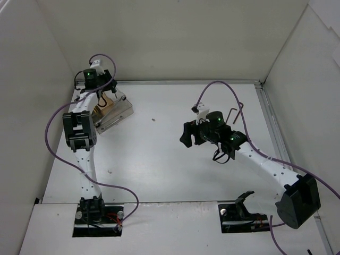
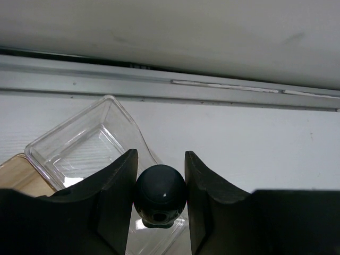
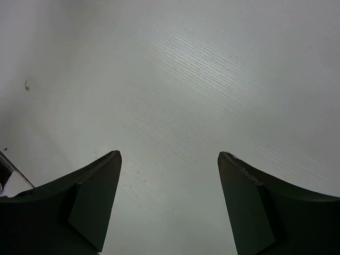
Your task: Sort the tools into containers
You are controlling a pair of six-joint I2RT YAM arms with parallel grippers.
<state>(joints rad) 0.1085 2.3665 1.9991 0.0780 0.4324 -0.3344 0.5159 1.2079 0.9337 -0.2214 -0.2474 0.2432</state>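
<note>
My left gripper (image 2: 160, 154) is shut on the dark green rounded handle of the screwdriver (image 2: 159, 192), seen end-on, and holds it over the clear organiser tray (image 2: 79, 146). In the top view the left gripper (image 1: 109, 91) is over the tray (image 1: 121, 110) at the back left. A tan compartment (image 2: 18, 172) shows at the tray's left. The dark L-shaped hex key (image 1: 234, 112) lies on the table just behind the right arm. My right gripper (image 1: 186, 135) is open and empty above bare white table, its jaws wide apart (image 3: 169, 154). The pliers are not visible.
White walls enclose the table on the left, back and right, with a metal rail (image 2: 170, 87) along the back edge just beyond the tray. Purple cables (image 1: 53, 122) loop beside both arms. A small dark speck (image 1: 153, 119) lies mid-table.
</note>
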